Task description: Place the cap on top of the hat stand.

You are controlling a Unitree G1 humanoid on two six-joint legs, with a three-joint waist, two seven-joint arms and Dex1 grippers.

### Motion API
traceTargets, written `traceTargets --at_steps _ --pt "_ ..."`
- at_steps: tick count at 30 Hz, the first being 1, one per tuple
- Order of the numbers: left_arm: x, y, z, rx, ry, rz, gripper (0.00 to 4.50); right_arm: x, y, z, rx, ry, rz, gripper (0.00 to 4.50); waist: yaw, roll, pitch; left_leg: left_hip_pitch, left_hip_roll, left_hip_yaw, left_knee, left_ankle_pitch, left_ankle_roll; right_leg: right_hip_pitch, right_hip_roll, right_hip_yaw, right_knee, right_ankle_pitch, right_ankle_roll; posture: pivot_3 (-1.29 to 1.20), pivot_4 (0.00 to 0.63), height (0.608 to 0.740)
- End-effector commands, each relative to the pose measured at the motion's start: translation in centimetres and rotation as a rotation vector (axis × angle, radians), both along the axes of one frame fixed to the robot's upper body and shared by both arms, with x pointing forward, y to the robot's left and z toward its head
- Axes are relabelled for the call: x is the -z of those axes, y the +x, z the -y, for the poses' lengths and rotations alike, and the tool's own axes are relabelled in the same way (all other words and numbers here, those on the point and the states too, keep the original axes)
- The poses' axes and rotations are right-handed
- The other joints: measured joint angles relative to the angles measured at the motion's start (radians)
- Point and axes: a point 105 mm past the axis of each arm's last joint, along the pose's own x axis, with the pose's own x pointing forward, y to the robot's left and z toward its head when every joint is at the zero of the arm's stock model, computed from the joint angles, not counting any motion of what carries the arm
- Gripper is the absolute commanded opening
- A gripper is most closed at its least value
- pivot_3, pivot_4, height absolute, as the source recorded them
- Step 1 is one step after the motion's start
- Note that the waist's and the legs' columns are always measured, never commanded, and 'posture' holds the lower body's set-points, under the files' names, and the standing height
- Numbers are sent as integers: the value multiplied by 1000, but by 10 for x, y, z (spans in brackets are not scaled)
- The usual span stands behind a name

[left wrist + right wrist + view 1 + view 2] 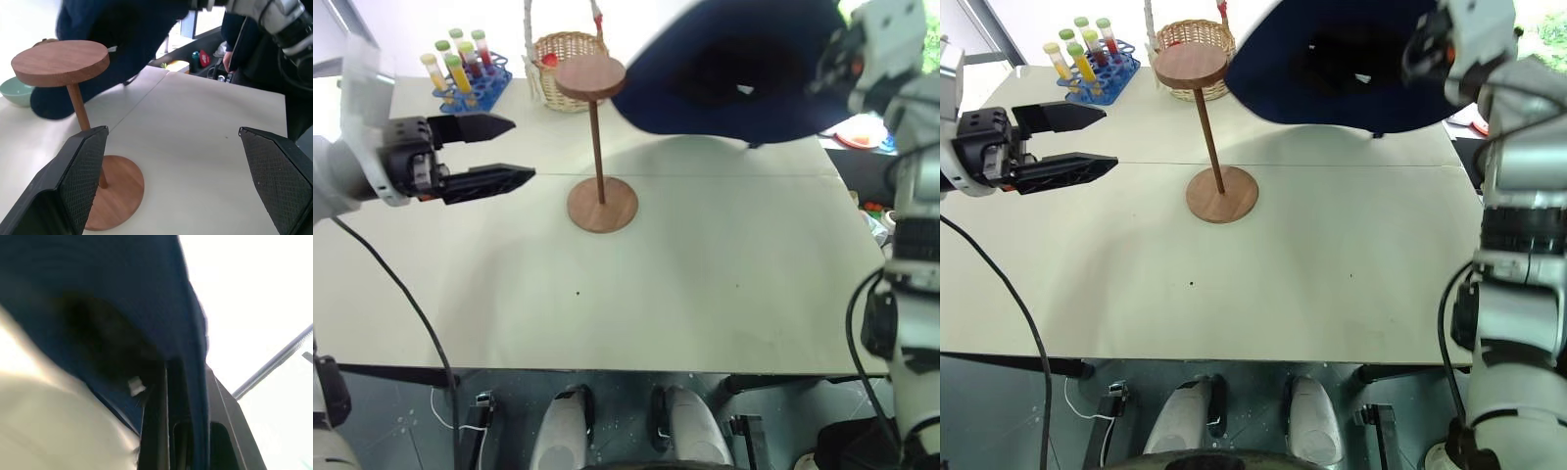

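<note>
The navy-blue cap hangs in the air at the back right, its hollow underside facing me, with my right gripper shut on its brim. Its left edge hovers just beside the round top of the brown wooden hat stand, which rises upright from a round base on the table. My left gripper stands open to the left of the stand's pole, level and apart from it. In the left wrist view, the hat stand rises behind the left finger with the cap behind it.
A wicker basket stands behind the stand. A blue rack of coloured test tubes sits at the back left. A seam crosses the pale table. Clutter lies beyond the table's right edge.
</note>
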Motion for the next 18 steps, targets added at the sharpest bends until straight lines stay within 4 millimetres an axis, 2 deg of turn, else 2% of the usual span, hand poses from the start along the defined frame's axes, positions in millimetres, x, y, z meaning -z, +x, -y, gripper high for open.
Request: traceTargets --at_steps 1,5,9,12,18 --pt "-12 -4 -3 -14 -5 66 4500 -43 2 -5 -32 34 98 38 0 0 0 -1 0 1 0 0 0 -1 0 1 0 0 0 0 150 740" --pt "-13 -6 -2 -21 -10 80 4500 -70 11 -43 -144 47 143 38 -5 0 0 -5 0 3 1 0 0 -7 0 3 1 1 0 0 150 740" --pt "-14 -9 -3 -37 -16 90 4500 -69 21 -82 -229 -10 136 38 -18 0 0 -8 1 5 2 1 -1 -14 0 6 9 1 0 0 150 740" --pt "-14 -12 -6 -59 -22 97 4500 -69 24 -101 -257 -29 153 38 -21 0 0 -8 1 5 3 1 -1 -15 0 6 13 1 -1 0 150 740" --pt "-25 -19 -26 -163 -72 128 4500 -78 13 -135 -383 -31 224 38 -24 0 0 -9 1 4 3 2 -4 -16 0 6 14 1 -1 0 150 740"
